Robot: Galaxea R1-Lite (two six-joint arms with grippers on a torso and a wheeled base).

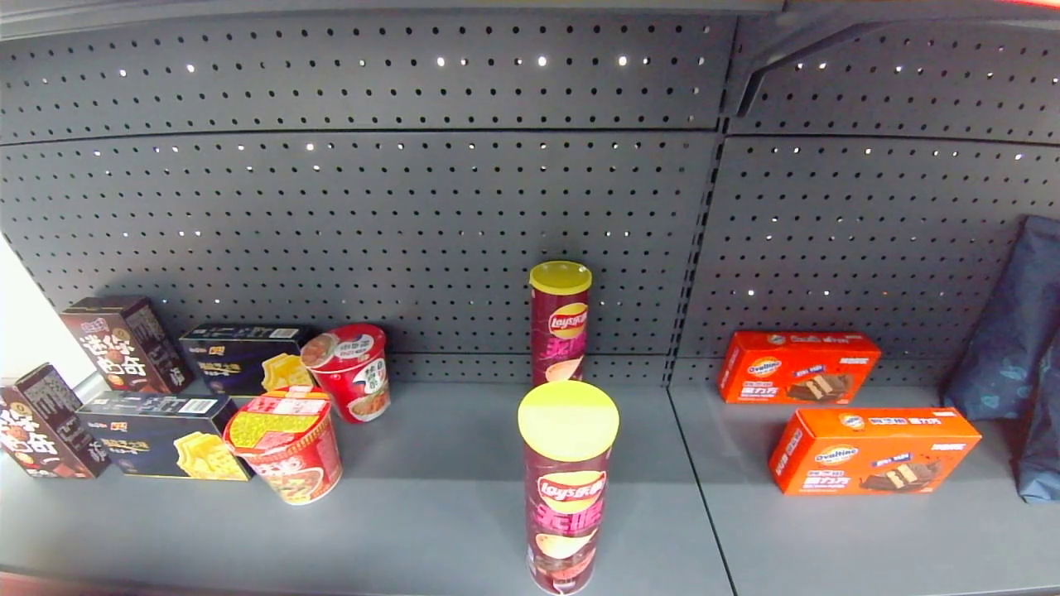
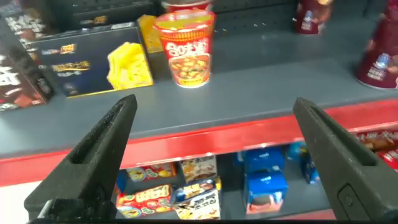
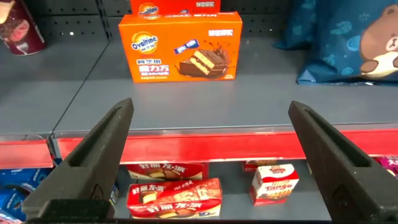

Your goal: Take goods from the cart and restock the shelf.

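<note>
Two bays wide, and facing the grey shelf point(image 1: 464, 513) across the lower frame. Seeing blue bags point(image 1: 1014, 331) at far right, orange boxes point(image 1: 874, 451) at lower right and dark boxes point(image 1: 166, 434) at lower left. Noting two chip cans point(image 1: 567, 488) standing upright at centre, one behind the other, with red noodle cups point(image 1: 290, 443) left of centre. Holding the left gripper point(image 2: 211, 155) off the shelf's red front edge, fingers spread wide and gripping nothing. Holding the right gripper point(image 3: 208, 155) likewise, facing an orange box, fingers splayed and empty.
</note>
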